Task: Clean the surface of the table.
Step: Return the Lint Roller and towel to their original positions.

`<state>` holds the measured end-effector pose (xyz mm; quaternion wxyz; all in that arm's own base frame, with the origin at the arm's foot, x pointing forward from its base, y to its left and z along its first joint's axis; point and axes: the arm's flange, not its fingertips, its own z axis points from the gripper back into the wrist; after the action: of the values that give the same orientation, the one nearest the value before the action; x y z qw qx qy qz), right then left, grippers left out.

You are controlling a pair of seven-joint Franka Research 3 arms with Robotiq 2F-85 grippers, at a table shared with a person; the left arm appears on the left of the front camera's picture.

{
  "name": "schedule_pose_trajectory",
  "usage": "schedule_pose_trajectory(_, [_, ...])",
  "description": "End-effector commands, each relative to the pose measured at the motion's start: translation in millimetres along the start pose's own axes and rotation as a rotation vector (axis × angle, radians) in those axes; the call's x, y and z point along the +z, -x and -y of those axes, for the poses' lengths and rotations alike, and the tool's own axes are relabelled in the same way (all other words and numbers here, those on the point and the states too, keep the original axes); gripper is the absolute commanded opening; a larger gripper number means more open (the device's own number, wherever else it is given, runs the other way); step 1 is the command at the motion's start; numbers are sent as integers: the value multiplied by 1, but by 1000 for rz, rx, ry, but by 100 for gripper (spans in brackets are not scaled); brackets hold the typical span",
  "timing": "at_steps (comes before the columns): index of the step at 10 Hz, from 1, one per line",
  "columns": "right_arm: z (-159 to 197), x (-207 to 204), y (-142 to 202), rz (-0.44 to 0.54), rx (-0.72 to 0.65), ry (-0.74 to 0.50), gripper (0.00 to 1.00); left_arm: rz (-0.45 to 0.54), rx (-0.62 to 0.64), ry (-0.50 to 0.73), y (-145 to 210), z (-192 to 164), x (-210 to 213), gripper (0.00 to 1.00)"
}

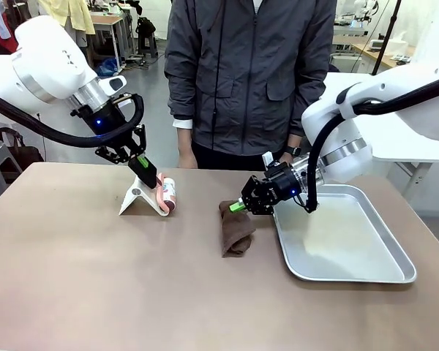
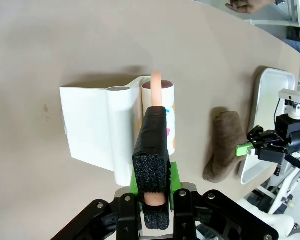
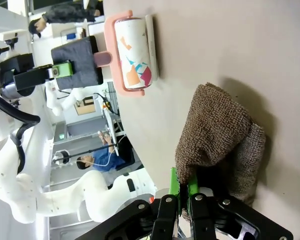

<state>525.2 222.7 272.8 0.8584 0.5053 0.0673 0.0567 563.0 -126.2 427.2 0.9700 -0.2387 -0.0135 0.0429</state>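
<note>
The brownish table (image 1: 95, 292) spans the front view. A lint roller (image 1: 167, 194) with a pink frame and a printed sheet lies on a white folded stand (image 1: 134, 199) left of centre. My left gripper (image 1: 148, 175) is over it, its black foam pads closed on the pink handle; the left wrist view shows the roller (image 2: 167, 97), the stand (image 2: 90, 125) and the gripper (image 2: 155, 120) from above. My right gripper (image 1: 239, 205) is shut on the top edge of a brown cloth (image 1: 236, 232) lying on the table, also seen close up as cloth (image 3: 215, 130) and gripper (image 3: 187, 182).
A shiny metal tray (image 1: 395, 270) sits on the table at the right, just beside the cloth. A person (image 1: 249, 73) in a dark jacket stands at the far edge, hands down by the table's rim. The near half of the table is bare.
</note>
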Motion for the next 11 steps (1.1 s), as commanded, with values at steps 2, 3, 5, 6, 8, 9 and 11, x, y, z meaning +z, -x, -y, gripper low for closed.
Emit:
schedule_pose_trajectory(2, [-4,0,-7,0,-31,-30,29,-2,32,-24,-4,-2,7,89])
schedule_pose_trajectory(3, [-4,0,-6,-4,-31,-34,62,2,34,-24,-5,-2,7,100])
schedule_pose_trajectory(5, [-2,3,-7,0,-35,-45,100,7,45,-26,-6,-3,7,100])
schedule_pose_trajectory(6, [-1,3,-7,-3,-37,-50,100,11,55,-21,-7,-4,9,100])
schedule_pose_trajectory(8, [-1,6,-8,-1,-41,-42,97,29,69,-11,-5,-8,16,100])
schedule_pose_trajectory(9, [-3,7,-6,-1,-31,-32,100,38,69,-5,-2,-10,21,100])
schedule_pose_trajectory(11, [-9,11,-1,-6,-22,20,100,61,58,12,10,-11,33,100])
